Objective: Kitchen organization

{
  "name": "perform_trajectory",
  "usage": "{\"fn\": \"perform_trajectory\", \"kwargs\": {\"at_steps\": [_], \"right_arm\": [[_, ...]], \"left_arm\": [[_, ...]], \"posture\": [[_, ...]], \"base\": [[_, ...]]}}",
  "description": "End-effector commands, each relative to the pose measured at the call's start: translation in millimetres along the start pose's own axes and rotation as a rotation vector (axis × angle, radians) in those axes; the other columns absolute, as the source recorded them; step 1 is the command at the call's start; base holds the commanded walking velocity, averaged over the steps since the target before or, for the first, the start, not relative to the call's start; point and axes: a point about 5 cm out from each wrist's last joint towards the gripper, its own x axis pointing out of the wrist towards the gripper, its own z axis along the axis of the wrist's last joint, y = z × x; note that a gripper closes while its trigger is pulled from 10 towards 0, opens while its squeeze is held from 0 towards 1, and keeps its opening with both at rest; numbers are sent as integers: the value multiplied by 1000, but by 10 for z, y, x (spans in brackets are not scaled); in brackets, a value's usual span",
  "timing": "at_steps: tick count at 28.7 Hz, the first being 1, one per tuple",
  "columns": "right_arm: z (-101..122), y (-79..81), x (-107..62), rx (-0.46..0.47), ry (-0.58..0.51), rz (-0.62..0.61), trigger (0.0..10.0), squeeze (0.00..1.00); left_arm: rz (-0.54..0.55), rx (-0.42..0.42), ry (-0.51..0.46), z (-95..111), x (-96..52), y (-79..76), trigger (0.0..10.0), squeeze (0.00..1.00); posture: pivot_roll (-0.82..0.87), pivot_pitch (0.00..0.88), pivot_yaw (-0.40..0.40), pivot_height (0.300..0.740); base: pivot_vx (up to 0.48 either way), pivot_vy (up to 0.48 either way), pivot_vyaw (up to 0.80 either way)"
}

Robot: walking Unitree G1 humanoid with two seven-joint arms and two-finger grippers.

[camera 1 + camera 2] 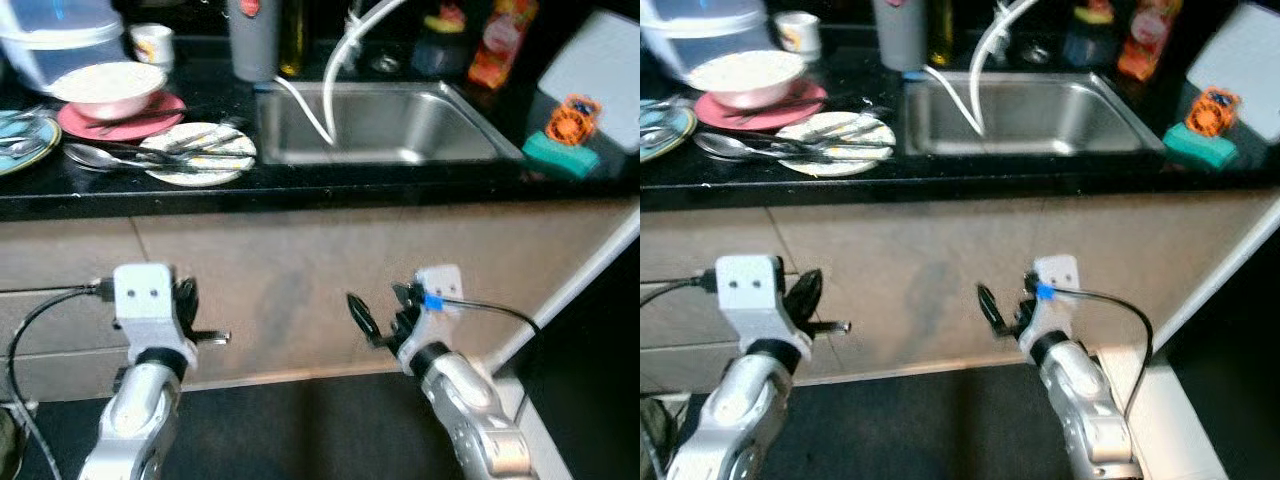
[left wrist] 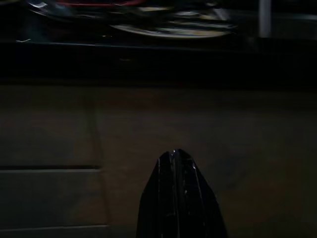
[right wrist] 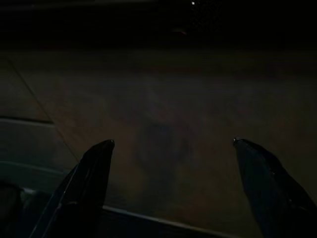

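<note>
Left gripper (image 2: pixel 179 154): hanging low before the cabinet, fingers pressed together, gripping nothing.
Right gripper (image 3: pixel 173 144): hanging low, fingers spread wide.
Table (image 1: pixel 300 185): carrying plate (image 1: pixel 200 155) with cutlery, beside sink (image 1: pixel 380 125).

The teal plate (image 1: pixel 20 145) and clear lidded container (image 1: pixel 55 35) are cut by the frame's left edge; the bottles (image 1: pixel 500 40) at the upper edge lose their tops

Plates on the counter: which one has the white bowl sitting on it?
The pink plate, furthest back. The white bowl rests on it. The white patterned plate in front carries cutlery, and the blue-green plate at the left edge holds cutlery too.
</note>
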Motion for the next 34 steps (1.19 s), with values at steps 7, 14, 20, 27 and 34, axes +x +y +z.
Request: {"fn": "perform_trajectory", "kwargs": {"at_steps": [7, 14, 20, 27, 34], "right_arm": [[-40, 44, -6, 15, 12, 19, 10000, 0], [-2, 49, 3, 25, -16, 28, 10000, 0], [74, 23, 19, 33, -49, 27, 10000, 0], [229, 0, 46, 16, -90, 32, 10000, 0], [403, -8, 99, 9, -151, 33, 10000, 0]], "left_arm": [[2, 3, 18, -29, -15, 17, 10000, 0], [-18, 20, -6, 42, -6, -27, 10000, 0], [-28, 18, -31, 116, 24, -65, 10000, 0], [-87, 25, -70, 263, 52, -152, 10000, 0], [-157, 45, -94, 347, 72, -266, 10000, 0]], "posture": [[-29, 115, -32, 740], [-26, 112, -33, 740], [-25, 111, -33, 740], [-27, 120, -30, 740], [-26, 120, -29, 740]], "base": [[308, 0, 0], [295, 0, 0], [291, 0, 0], [291, 0, 0], [291, 0, 0]]}}
